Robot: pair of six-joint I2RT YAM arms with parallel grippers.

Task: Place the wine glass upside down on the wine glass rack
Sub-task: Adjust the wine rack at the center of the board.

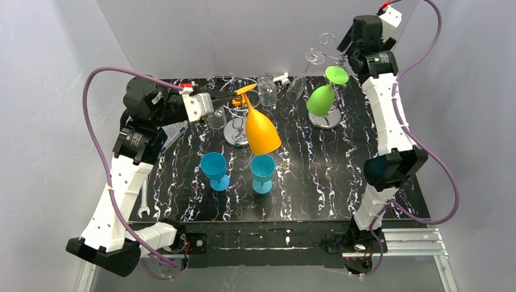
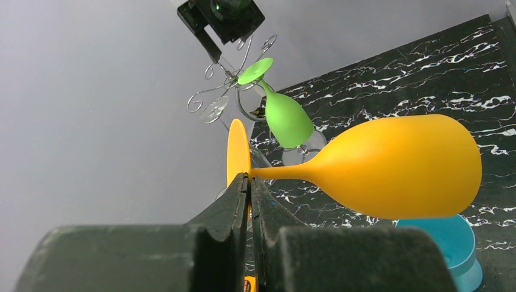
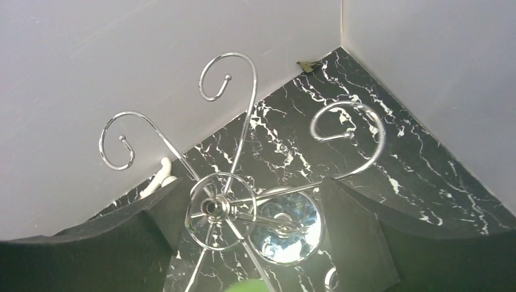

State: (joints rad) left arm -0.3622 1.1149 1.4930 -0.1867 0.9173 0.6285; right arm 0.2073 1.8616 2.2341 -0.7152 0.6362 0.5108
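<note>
My left gripper (image 1: 239,96) (image 2: 251,179) is shut on the foot of an orange wine glass (image 1: 261,131) (image 2: 395,167). It holds the glass upside down and tilted above the middle of the table. The wine glass rack (image 1: 322,45) (image 2: 210,97) (image 3: 213,210), tall silver wire with scroll arms, stands at the back right. A green wine glass (image 1: 321,97) (image 2: 287,118) hangs upside down from one of its arms. My right gripper (image 1: 341,61) (image 3: 252,201) is open and empty just above the rack's top, with a finger on either side of the central post.
A shorter wire stand (image 1: 237,134) with loop rings stands behind the orange glass, and a clear glass (image 1: 217,118) hangs on it. Another clear glass hangs from the tall rack at the back. Two blue glasses (image 1: 214,167) (image 1: 263,170) stand upright in the middle. A wrench (image 1: 144,207) lies at the front left edge.
</note>
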